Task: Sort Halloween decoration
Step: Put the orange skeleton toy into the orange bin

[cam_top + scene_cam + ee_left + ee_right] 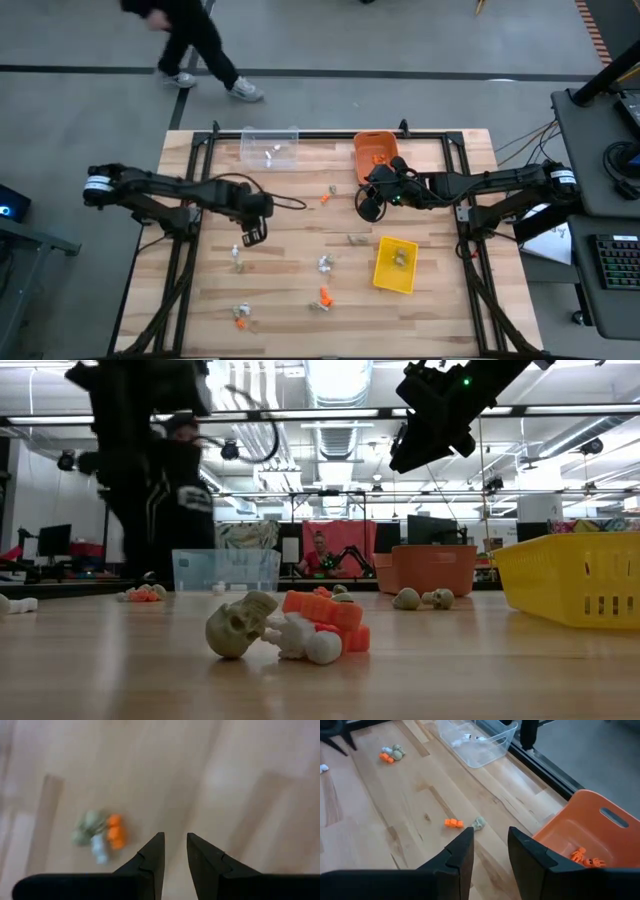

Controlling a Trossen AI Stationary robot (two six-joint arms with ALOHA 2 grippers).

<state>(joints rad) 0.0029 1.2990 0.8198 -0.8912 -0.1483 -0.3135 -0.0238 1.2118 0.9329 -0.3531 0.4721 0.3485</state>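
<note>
The Halloween decoration lies scattered over the wooden table (300,240) as tiny trinkets. A tan skull (240,625), a white piece (308,643) and an orange piece (328,610) form one cluster close to the low camera. An orange trinket (453,823) and a tan one (479,823) lie near the orange bin (375,155). My left gripper (252,235) hovers open over bare wood beside a small orange, white and tan cluster (98,836). My right gripper (370,205) hangs open and empty in front of the orange bin (580,825), which holds orange trinkets (585,858).
A clear bin (270,147) at the back edge holds white trinkets. A yellow bin (396,263) stands front right with a tan piece inside. More trinkets lie at the front left (241,317) and front middle (322,297). A person (195,45) walks on the floor beyond the table.
</note>
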